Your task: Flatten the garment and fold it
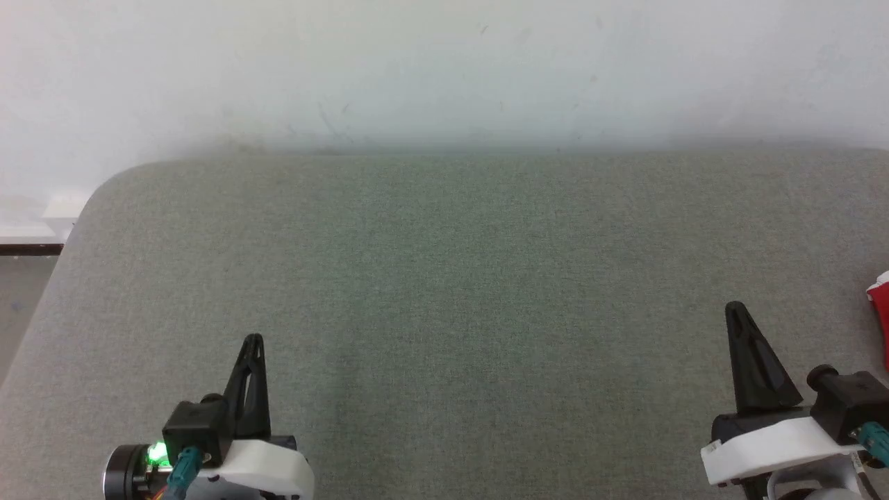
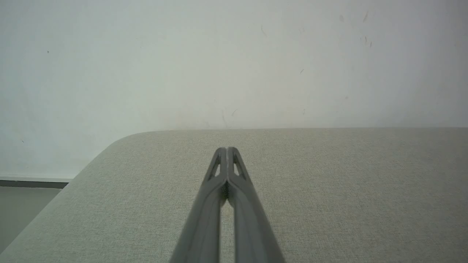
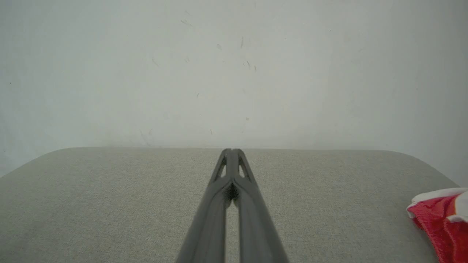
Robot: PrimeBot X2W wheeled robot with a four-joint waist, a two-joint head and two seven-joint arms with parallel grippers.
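While both jaws press together, right wrist view catches red garment [image 3: 437, 223], left wrist view floor [image 2: 22, 208].

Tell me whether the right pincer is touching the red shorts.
Apart. The head view shows bare grey surface between the shut right pincer and the red shorts at the picture's right edge; the right wrist view shows the gap too.

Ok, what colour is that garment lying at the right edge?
The garment is bright red with white edge trim. It shows best in the right wrist view.
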